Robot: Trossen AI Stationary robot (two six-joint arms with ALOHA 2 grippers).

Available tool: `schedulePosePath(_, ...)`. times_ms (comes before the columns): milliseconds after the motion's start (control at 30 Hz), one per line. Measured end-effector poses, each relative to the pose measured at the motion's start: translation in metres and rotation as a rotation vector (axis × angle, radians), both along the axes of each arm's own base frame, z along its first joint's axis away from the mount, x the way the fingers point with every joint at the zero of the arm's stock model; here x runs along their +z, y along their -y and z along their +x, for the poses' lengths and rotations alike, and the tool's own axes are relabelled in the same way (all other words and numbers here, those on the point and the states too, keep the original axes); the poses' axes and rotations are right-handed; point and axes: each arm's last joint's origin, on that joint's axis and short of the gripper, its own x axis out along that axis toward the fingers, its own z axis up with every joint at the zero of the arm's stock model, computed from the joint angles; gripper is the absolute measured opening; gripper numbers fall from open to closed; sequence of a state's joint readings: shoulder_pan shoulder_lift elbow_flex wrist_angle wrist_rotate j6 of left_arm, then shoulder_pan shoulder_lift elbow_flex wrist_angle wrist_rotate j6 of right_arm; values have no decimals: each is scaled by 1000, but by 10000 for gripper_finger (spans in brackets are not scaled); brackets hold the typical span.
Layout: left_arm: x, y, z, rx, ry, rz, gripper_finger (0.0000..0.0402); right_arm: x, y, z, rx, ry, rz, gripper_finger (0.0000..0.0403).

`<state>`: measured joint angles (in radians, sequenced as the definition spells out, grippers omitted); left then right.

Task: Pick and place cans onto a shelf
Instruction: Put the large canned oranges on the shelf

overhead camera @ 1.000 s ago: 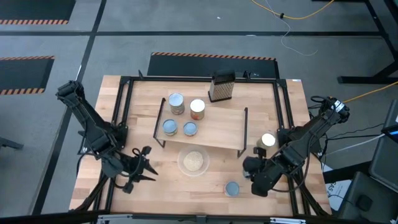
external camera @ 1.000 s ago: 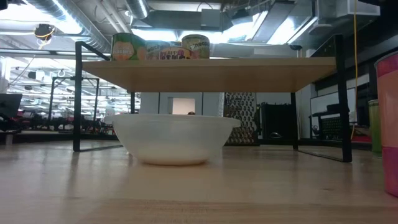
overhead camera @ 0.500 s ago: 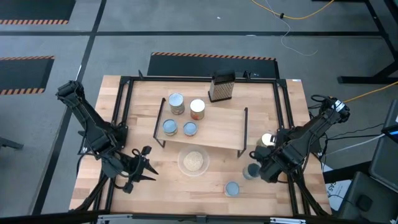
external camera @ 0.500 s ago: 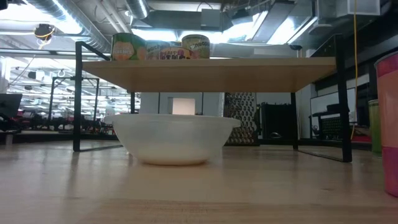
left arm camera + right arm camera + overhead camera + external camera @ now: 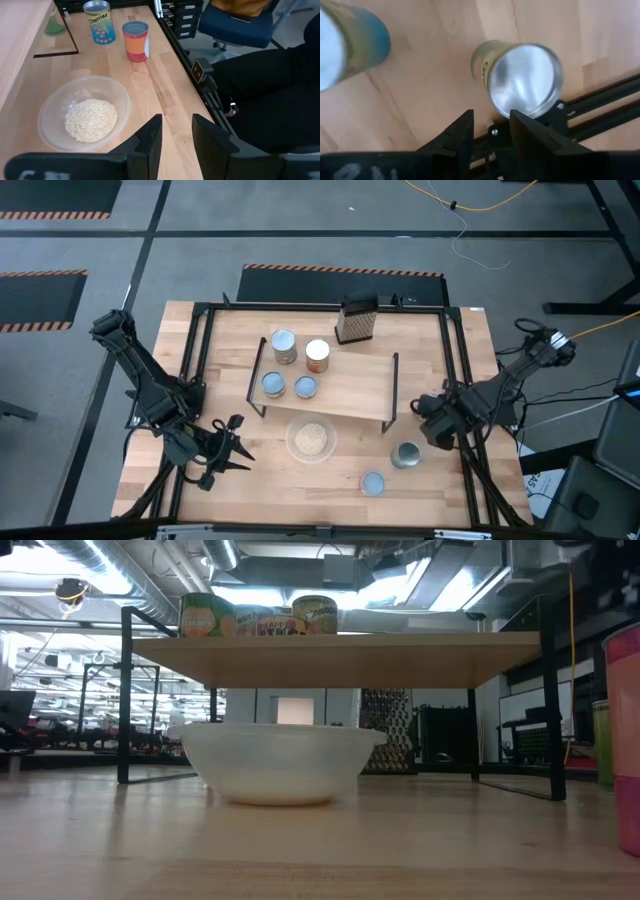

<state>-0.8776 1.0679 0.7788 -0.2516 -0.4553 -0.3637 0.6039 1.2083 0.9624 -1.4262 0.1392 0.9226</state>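
Observation:
Several cans (image 5: 284, 345) stand upright on the shelf (image 5: 345, 395), a light board on black legs in the middle of the table. Three more cans stand on the table at the right. The green one (image 5: 522, 80) with a shiny top is beside the right rail. The blue one (image 5: 406, 454) and the pink one (image 5: 373, 483) are nearer the front. My right gripper (image 5: 432, 425) points down, open, over the green can, which it hides in the high view. My left gripper (image 5: 225, 450) hovers open at the near left.
A clear bowl of rice (image 5: 311, 439) sits in front of the shelf. A dark box grater (image 5: 356, 320) stands at the far edge. Black rails (image 5: 458, 370) frame the tabletop. Bare wood lies between my left gripper and the bowl.
My right gripper has moved from over the blue can near the front toward the far edge and the right rail. It has tipped to point down and now stands over the green can. The blue can, covered before, shows again. No can has moved.

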Motion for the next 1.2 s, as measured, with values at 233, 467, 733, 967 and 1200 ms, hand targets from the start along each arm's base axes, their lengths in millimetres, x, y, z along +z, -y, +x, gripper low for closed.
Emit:
schedulePosePath(233,0,0,0,0,1,-1,100,-23,11,-12,-8,9,32,131)
schedulePosePath(467,0,0,0,1,2,-3,100,-27,12,-13,17,12,35,131)
schedulePosePath(733,2,1,1,1,14,-17,100,-27,11,-11,75,35,20,131)
schedulePosePath(967,2,1,1,1,14,-18,100,-33,12,-11,80,39,4,129)
schedulePosePath(1200,2,1,1,2,13,-20,100,-40,14,-13,79,42,-28,94)
